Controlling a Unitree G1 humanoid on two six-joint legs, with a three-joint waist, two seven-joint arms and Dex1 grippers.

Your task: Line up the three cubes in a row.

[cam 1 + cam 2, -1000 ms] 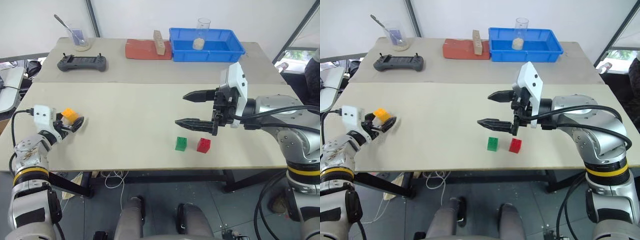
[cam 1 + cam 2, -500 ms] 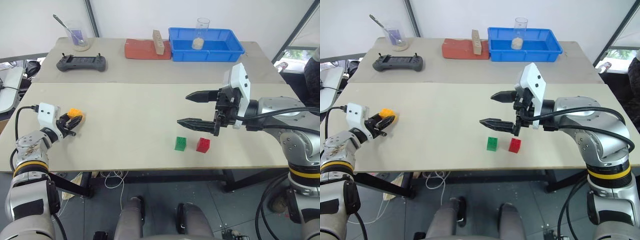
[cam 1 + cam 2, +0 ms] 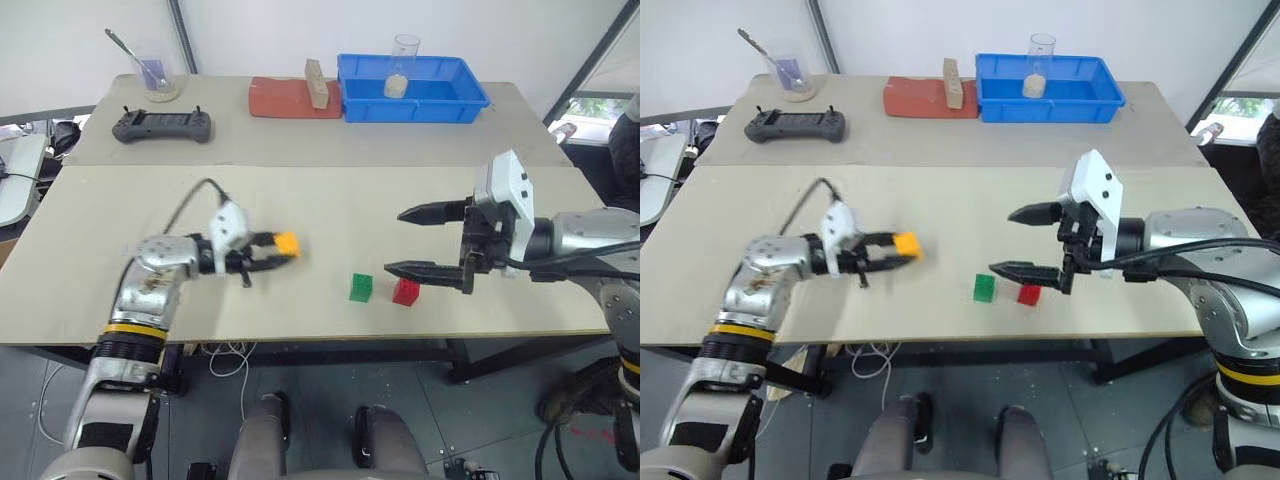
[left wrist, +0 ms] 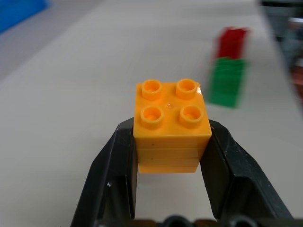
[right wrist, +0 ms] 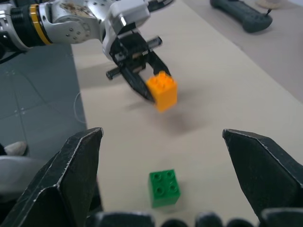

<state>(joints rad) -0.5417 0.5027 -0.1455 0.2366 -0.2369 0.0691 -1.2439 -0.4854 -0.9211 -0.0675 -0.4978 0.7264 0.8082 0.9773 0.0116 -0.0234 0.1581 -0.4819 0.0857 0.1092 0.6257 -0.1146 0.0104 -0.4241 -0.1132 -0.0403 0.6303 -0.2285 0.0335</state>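
My left gripper [image 3: 280, 246] is shut on the orange-yellow cube [image 3: 287, 243], held just above the table left of the other two cubes; its studs face up between the black fingers [image 4: 116, 170]. The green cube [image 3: 361, 288] and red cube [image 3: 405, 291] sit side by side near the table's front edge, and the green cube [image 5: 164, 187] also lies between my right gripper's fingers in the right wrist view. My right gripper [image 3: 420, 243] hovers open above and just behind the red cube, fingers spread wide and pointing left, nothing between them.
At the back stand a blue bin [image 3: 412, 88] with a clear cup, a flat red slab [image 3: 290, 100] with a tan wooden block [image 3: 318, 82], a black controller [image 3: 163, 125] and a glass with a spoon [image 3: 153, 75]. A seam [image 3: 300, 166] joins the two tabletops.
My left arm has swung far to the right from the table's left edge, carrying the orange-yellow cube toward the green one. My right gripper has drifted slightly right and stays open.
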